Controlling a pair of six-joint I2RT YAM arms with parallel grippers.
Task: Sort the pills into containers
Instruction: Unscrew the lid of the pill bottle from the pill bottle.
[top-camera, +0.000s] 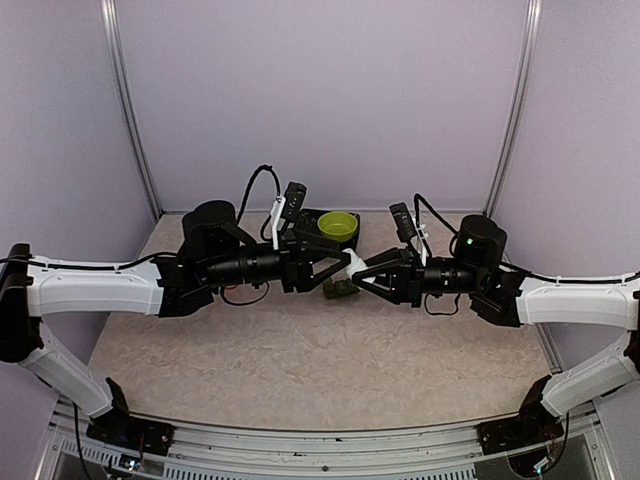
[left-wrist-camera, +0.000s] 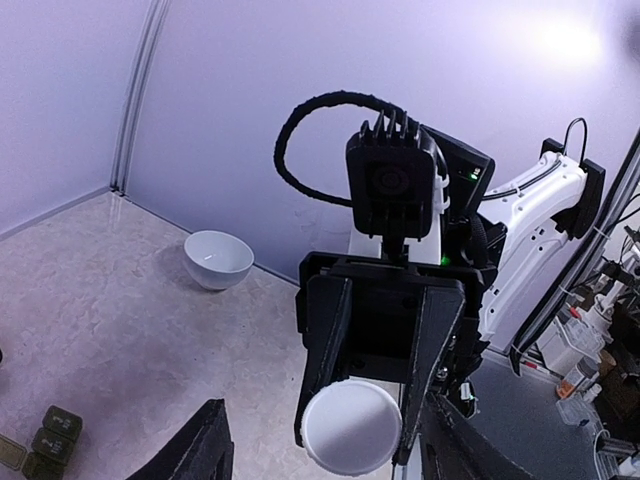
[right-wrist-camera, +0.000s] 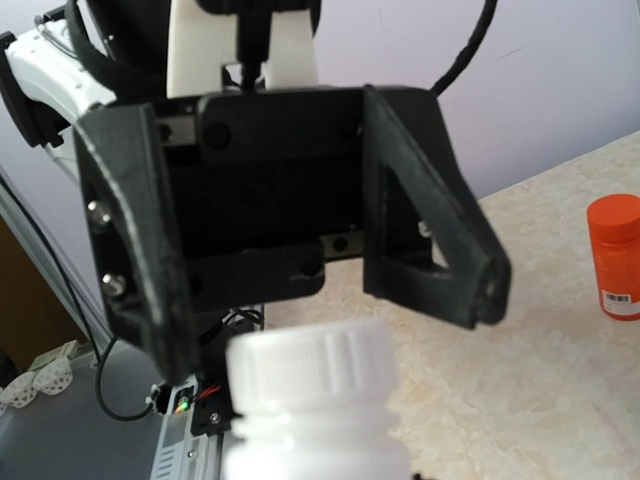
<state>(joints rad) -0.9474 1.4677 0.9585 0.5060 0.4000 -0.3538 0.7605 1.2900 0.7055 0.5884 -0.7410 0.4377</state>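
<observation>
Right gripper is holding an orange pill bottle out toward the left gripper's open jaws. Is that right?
Not quite. The bottle in the right gripper is the white bottle, as the right wrist view shows. The orange bottle stands apart on the table. The left gripper does face the held bottle with open jaws.

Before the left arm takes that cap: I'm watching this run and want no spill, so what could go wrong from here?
The white bottle lies about level in the right fingers, its cap facing the open left fingers; once uncapped it might spill onto the table instead of into the green boxes. It also hangs in the air near those boxes, so if twisting makes it slip, it could drop on them.
</observation>
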